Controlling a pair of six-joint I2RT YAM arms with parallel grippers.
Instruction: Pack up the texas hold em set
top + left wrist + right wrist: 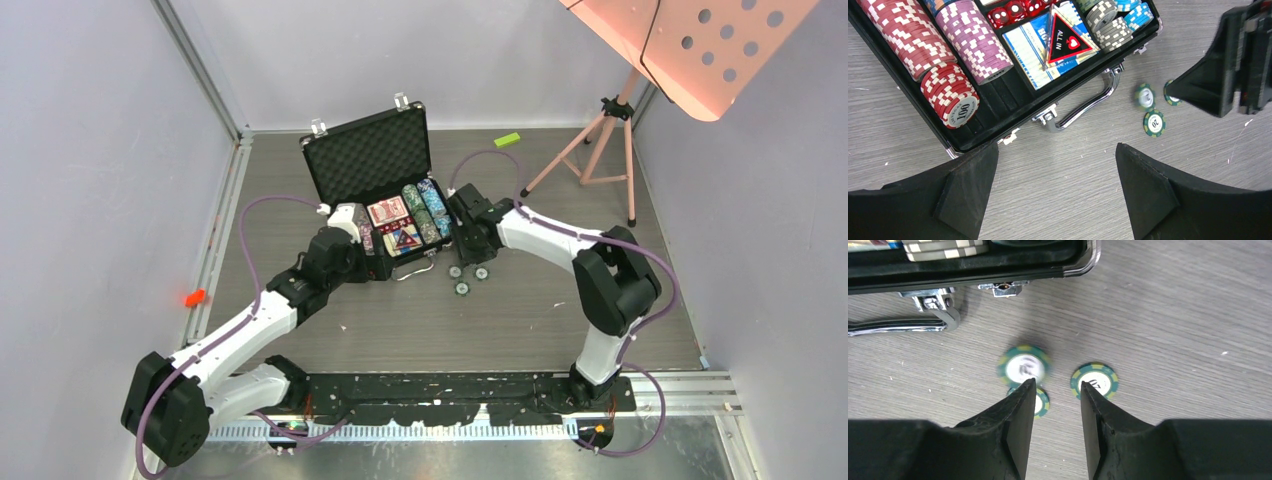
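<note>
The left gripper (1057,145) has its jaws spread wide and empty. It hangs over bare desk (520,320) just in front of the open black briefcase (368,155), near its chrome handle (1088,102). Inside the case, ribbed black foam holds rows of striped round chips on edge. There are red-and-white chips (950,95) and purple-and-white chips (973,40), then translucent red dice (1015,10). Next is a blue card box (1033,45) under a triangular "ALL IN" marker (1068,42), with grey and blue rows at the right. The raised lid is lined with egg-crate foam. The right gripper (1058,384) has its jaws set narrow with only desk between them, low over three loose green chips (1094,381). One tip overlaps a chip, but I cannot tell whether it touches. The desk is grey wood grain, walled by pale panels. A small green block (507,140) and a pink tripod stand (600,140) sit at the back right.
</note>
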